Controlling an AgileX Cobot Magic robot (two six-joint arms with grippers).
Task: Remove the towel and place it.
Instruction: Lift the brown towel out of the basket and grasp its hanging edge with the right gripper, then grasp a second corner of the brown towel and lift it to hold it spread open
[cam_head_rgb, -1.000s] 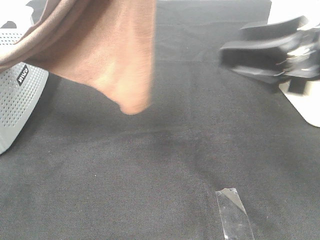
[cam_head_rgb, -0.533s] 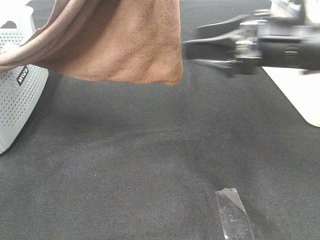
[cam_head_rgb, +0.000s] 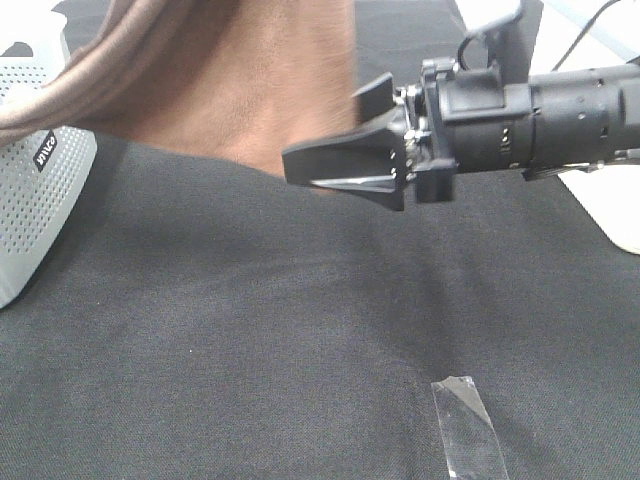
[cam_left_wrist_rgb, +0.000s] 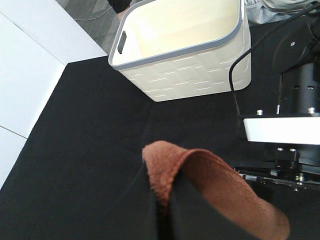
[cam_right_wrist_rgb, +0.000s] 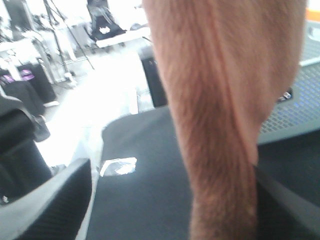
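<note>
The brown towel (cam_head_rgb: 235, 85) hangs in the air at the top left of the exterior view, trailing down toward the white basket (cam_head_rgb: 40, 190). In the left wrist view my left gripper (cam_left_wrist_rgb: 164, 212) is shut on a folded edge of the towel (cam_left_wrist_rgb: 215, 185); the exterior view does not show this gripper. My right gripper (cam_head_rgb: 322, 132) reaches in from the right with its jaws open at the towel's lower edge. In the right wrist view the towel (cam_right_wrist_rgb: 220, 115) hangs between the two black fingers (cam_right_wrist_rgb: 47, 200) without being pinched.
A black cloth (cam_head_rgb: 250, 340) covers the table. A strip of clear tape (cam_head_rgb: 468, 425) lies near the front right. The left wrist view looks down on a white bin (cam_left_wrist_rgb: 185, 55) with a grey rim. The white bin stands on the table's right side.
My right gripper has swept leftward from the right edge up to the towel's hanging edge. The towel's lower corner has swung and shifted to the right.
</note>
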